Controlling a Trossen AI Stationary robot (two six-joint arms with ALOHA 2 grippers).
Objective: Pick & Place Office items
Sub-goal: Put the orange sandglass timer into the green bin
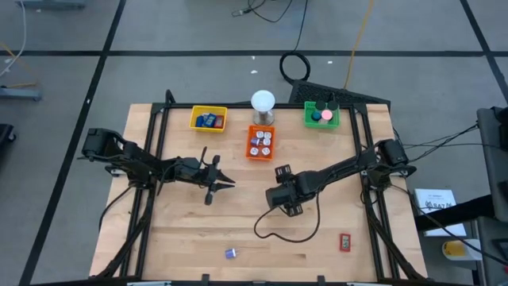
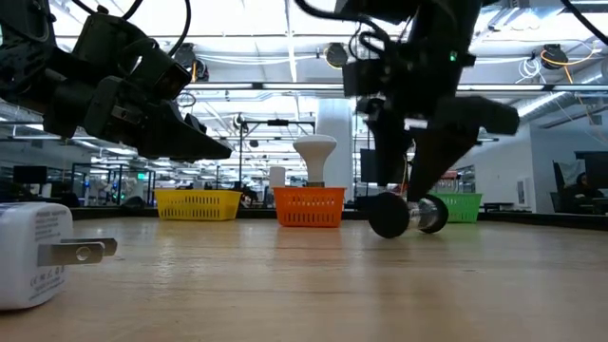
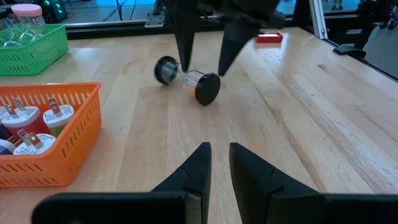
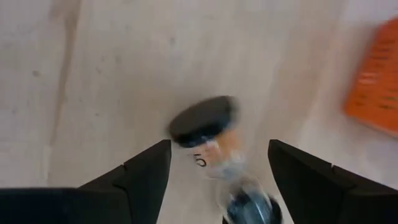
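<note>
I see a clear roll point(image 3: 186, 78) with two black end caps lying on its side on the desk, just below the orange tray. A red block point(image 1: 344, 241) lies flat near the desk's front right. A small purple-blue piece point(image 1: 230, 253) sits at the front edge. More pieces fill the trays.
</note>
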